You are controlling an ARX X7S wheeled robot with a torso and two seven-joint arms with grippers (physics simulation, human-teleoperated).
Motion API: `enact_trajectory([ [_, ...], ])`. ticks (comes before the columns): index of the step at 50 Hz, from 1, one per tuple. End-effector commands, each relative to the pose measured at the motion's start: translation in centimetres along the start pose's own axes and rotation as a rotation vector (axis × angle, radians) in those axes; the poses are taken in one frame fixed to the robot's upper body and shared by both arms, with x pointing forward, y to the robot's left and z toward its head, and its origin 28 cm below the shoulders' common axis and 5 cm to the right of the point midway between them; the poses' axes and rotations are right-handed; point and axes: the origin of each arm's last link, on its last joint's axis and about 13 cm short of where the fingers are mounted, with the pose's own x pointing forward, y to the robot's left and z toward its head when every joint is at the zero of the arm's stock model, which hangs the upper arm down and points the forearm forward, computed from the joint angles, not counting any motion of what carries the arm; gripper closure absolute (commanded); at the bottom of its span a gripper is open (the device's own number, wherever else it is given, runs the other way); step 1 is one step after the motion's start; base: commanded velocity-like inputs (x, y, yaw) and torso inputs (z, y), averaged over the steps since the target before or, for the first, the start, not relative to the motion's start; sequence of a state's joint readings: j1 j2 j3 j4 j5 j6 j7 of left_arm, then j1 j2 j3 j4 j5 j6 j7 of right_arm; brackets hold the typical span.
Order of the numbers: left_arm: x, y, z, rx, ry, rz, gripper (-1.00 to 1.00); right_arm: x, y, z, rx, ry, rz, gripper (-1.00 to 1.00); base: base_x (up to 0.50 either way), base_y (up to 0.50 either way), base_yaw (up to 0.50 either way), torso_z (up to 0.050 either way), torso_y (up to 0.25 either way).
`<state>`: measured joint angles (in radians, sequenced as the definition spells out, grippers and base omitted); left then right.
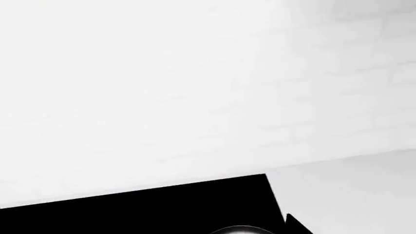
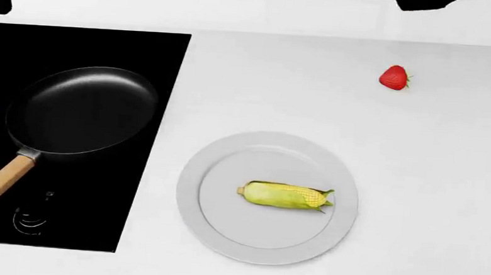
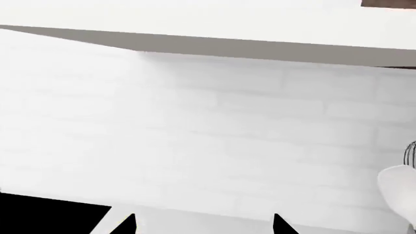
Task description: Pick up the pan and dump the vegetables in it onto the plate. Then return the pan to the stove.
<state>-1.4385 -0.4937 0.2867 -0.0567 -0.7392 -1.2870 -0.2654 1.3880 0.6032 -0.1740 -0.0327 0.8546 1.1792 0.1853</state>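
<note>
The round black frying pan (image 2: 83, 109) is set empty on the glossy black stove (image 2: 73, 217); the yellow-green corn cob (image 2: 285, 195) lies on the white plate (image 2: 203, 223). The task is judged complete, only withdrawal remaining. The right claw (image 3: 202, 226) is seen parted and empty; the left claw's state cannot be told.

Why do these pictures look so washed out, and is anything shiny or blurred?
Head view: sharp, flat lighting, almost no shadows; the pan shows a soft sheen, the stove renders pure black, the corn cob casts only a thin shadow on the plate. Both wrist views: overexposed white brick wall, faint joints.
</note>
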Motion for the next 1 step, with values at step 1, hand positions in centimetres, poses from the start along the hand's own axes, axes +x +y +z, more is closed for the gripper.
enact_trajectory([
  [1,0.17,-0.30,1.31,-0.006,-0.024,-0.010,-1.00,0.68,-0.24,1.93,-0.053,-0.036,-0.003,-1.00,0.00,0.00,0.00,0.000,0.000],
])
